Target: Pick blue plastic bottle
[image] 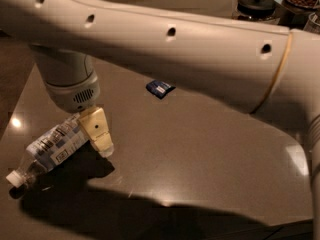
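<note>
Blue plastic bottle (52,146) lay sideways on the desk (200,149), cap lower left. Gripper (100,136) sat at its base end; jaws' state could not be told.

Small dark-blue packet (160,88) on glossy brown table (200,149), dark-lidded jar (256,5) behind

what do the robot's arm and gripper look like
The arm is a cream tube with a row of small dark holes and a tan seam ring; its wrist has a vent grille. The gripper, by the blue plastic bottle, is pale yellow.
</note>
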### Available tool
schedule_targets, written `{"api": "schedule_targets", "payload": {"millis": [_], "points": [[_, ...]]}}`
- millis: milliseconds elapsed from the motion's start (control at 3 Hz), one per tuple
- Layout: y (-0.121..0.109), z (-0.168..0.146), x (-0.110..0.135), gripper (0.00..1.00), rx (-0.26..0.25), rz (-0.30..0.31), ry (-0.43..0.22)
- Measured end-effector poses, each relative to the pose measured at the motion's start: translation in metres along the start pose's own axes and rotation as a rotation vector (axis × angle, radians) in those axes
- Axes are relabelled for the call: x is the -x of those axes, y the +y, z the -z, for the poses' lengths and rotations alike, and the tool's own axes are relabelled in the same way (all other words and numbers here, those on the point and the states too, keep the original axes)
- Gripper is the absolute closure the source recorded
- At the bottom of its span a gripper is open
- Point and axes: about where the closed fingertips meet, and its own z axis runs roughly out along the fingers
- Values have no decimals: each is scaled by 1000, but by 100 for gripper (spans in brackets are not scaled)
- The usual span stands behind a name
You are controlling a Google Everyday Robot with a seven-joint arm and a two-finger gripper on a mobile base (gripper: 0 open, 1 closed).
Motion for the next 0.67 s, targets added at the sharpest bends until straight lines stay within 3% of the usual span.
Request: {"api": "schedule_targets", "payload": {"millis": [333, 667], "points": [[4, -13, 5, 0, 36, 21, 8], [8, -21, 10, 18, 64, 38, 13]]}}
